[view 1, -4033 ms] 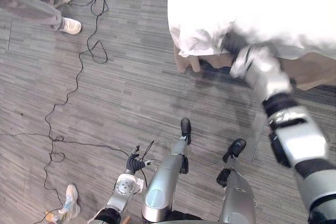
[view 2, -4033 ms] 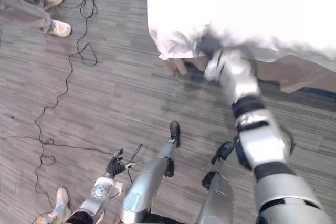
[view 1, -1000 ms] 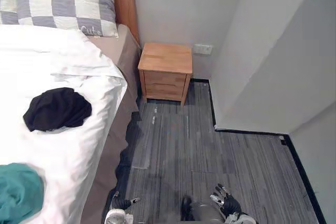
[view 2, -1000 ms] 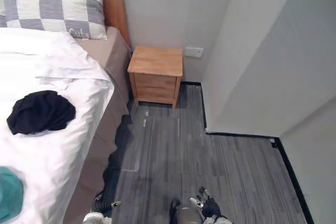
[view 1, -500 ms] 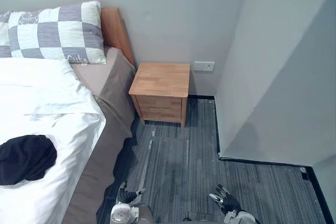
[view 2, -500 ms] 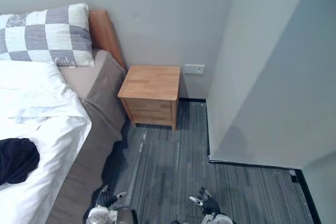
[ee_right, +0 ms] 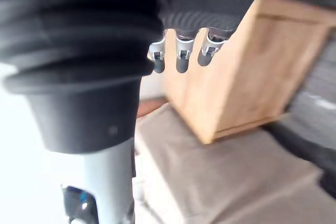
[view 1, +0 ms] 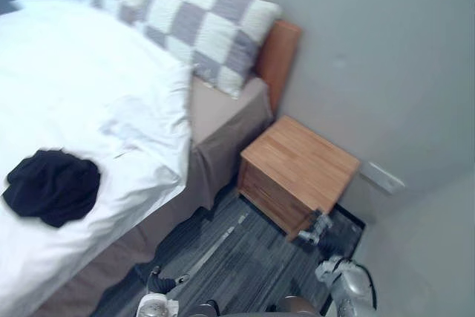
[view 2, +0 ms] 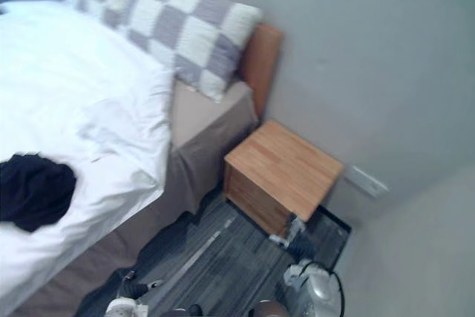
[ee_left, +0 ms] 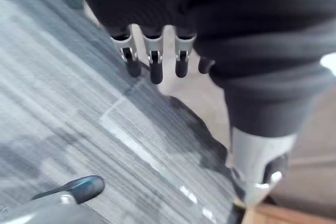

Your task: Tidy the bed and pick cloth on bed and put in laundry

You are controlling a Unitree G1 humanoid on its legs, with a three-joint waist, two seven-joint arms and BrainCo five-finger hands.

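The black cloth (view 1: 52, 185) lies crumpled in a heap on the white duvet (view 1: 96, 64), towards the side of the bed (view 1: 215, 155) nearest me and well apart from both hands. Nothing rests on it or pins it, so I judge it a plain pick once I am in reach. The duvet around it is rumpled and folded back below the checked pillow (view 1: 185, 24), which leans against the wooden headboard (view 1: 279, 51); that part of the tidying is not yet done.

My left hand (view 1: 157, 284) hangs low over the grey plank floor (view 1: 223, 254) beside the bed. Its fingers (ee_left: 152, 64) are straight and loosely apart, and it holds nothing. My right hand (view 1: 320, 226) hangs by the lower front corner of the wooden nightstand (view 1: 300, 161). Its fingers (ee_right: 180, 56) are likewise relaxed and spread, and it is empty. Both arms are down because I am standing off from the bed, not working at it.

The nightstand sits in the gap between the bed and the wall, with a wall socket (view 1: 382, 177) just beyond it. It is what I would watch: the right hand is near its front, and a careless turn towards the cloth could knock it. I would have to step along the bed's side to bring the cloth within reach.
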